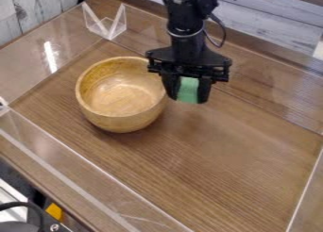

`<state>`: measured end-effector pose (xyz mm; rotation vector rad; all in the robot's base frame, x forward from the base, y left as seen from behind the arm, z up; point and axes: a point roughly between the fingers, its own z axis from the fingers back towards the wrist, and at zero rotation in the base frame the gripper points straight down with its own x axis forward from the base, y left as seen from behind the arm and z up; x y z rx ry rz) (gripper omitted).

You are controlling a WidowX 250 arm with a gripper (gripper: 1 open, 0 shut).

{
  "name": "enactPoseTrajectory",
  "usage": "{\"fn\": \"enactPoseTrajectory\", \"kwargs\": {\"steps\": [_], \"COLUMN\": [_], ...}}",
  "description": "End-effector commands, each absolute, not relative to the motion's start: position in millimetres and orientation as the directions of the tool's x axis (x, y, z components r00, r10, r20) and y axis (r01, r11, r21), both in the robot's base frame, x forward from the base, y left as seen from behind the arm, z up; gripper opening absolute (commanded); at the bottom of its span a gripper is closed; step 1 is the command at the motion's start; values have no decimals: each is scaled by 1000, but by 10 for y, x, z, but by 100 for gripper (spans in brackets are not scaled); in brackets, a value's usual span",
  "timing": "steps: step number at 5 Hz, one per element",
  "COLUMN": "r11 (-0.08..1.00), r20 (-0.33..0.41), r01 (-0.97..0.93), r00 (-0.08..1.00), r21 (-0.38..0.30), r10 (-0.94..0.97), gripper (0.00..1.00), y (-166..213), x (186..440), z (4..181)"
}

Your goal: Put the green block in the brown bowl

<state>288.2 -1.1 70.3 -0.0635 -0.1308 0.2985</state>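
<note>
A: What sits on the left of the bench?

B: The brown bowl, round and deep, thick-walled light wood with visible grain. Nothing lies inside it. The bench is dark wood-grain laminate, with clear glossy panels along its edges.

A: And to the right?

B: The black end effector points down just beside the bowl's right rim, pinching the green block between its two fingers. The block is plain matte light green, a flat bar.

A: Which way does its long axis run?

B: Roughly upright; only the lower part shows between the fingers, off the bench.
</note>
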Motion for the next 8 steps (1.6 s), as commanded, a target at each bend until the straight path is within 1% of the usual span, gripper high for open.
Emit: {"fn": "enactPoseTrajectory", "kwargs": {"steps": [1, 3, 5, 6, 8], "r11": [963, 932, 936, 930, 911], "r20": [177, 171, 189, 199, 192], "r01": [-248, -345, -349, -367, -410], "r00": [949, 917, 916, 910, 898], "r21": [-101, -107, -51, -22, 44], "r10": [263, 359, 352, 364, 395], "gripper": [0, 0, 0, 0, 0], "y": [12, 152, 529, 672, 765], "x": [2957, 2937, 2833, 2772, 2651], "z": [912, 997, 1130, 1040, 865]}}
